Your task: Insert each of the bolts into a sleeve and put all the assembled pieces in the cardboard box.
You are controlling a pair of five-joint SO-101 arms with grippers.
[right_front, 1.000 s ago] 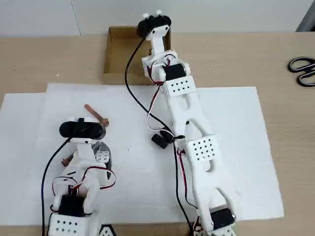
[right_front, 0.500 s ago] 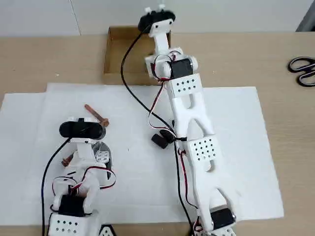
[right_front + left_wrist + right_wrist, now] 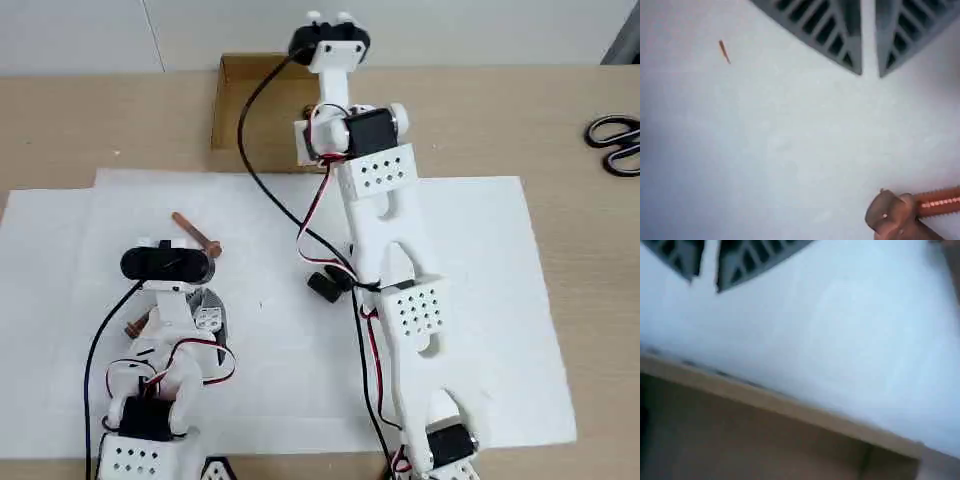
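Observation:
A copper bolt (image 3: 195,234) lies on the white paper (image 3: 270,330) just beyond my left arm's wrist camera (image 3: 166,264); its head (image 3: 894,216) sits a short way ahead of my left gripper (image 3: 869,74). The grey fingers (image 3: 832,27) are shut with nothing between them, low over the paper. A second copper bolt (image 3: 136,324) lies beside that arm. My right arm stretches over the cardboard box (image 3: 250,100), its wrist at the far right corner. My right gripper (image 3: 704,285) is shut and empty, above a tan edge (image 3: 790,407).
A small black piece (image 3: 324,286) lies on the paper by the right arm's cable. Scissors (image 3: 615,140) rest at the table's far right. The bare wooden table (image 3: 100,120) surrounds the paper.
The right arm has shifted slightly rightward and farther out, its wrist still near the box's far right corner. The left arm and both bolts have stayed put.

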